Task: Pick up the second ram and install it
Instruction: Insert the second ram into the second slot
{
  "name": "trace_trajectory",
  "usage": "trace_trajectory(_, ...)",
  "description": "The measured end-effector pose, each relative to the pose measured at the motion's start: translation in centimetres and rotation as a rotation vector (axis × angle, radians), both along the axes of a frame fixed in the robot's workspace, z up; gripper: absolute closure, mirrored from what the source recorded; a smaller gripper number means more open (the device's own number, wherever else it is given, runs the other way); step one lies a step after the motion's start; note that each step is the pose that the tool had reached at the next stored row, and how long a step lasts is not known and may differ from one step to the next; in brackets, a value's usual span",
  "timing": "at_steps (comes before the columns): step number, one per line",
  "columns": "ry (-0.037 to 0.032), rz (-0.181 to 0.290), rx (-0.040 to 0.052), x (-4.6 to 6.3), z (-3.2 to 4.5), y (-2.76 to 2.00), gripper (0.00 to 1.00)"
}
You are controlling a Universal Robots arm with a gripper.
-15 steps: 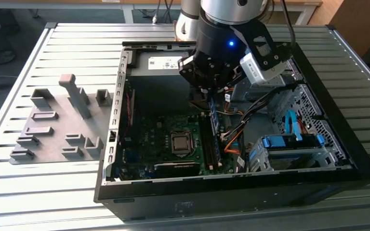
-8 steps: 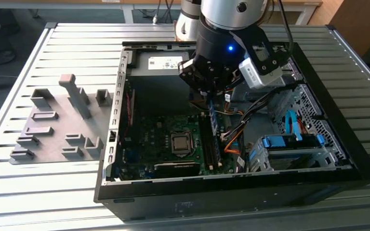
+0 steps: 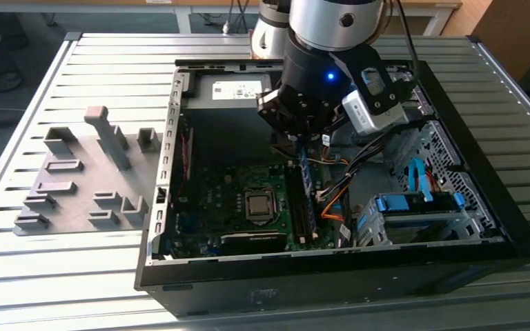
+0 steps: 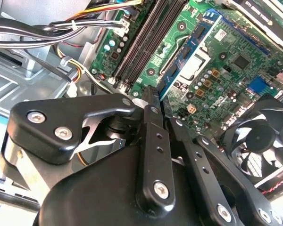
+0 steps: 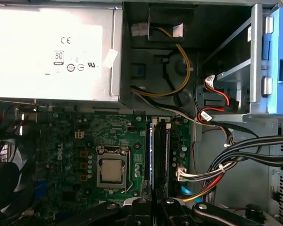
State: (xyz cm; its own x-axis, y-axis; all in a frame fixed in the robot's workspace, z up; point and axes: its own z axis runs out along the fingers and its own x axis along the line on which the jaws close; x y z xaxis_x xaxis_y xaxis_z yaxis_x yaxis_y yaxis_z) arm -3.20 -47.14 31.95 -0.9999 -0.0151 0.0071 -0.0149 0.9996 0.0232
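The second ram (image 4: 188,49) is a thin blue-green stick, seen edge-on, running out from between my gripper's fingertips. My gripper (image 4: 158,96) is shut on one end of it. In the first wrist view the second ram (image 5: 151,155) is a narrow blue line right beside the long black slots (image 5: 163,155) of the green motherboard (image 5: 85,141), with the gripper (image 5: 152,202) over its near end. In the exterior view the gripper (image 3: 292,141) hangs inside the open computer case (image 3: 168,172), and the second ram (image 3: 308,181) stands below it over the slot area.
The CPU socket (image 5: 112,169) lies beside the slots. Bundled cables (image 5: 236,160) run on the slots' other side. The grey power supply (image 5: 52,52) sits at the case's far end and a black fan (image 4: 259,136) at one corner. A grey holder tray (image 3: 81,186) stands outside the case.
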Motion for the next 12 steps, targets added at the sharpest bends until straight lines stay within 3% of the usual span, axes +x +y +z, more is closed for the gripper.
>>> trace_trajectory(4, 0.0001, -0.003, 0.0002, 0.0, -0.56, -0.02, 0.86)
trace_trajectory(6, 0.0008, -0.009, 0.0002, 0.1, -1.75, -0.03, 0.86)
trace_trajectory(12, 0.0014, -0.014, 0.0001, 0.1, -2.49, -0.03, 0.86)
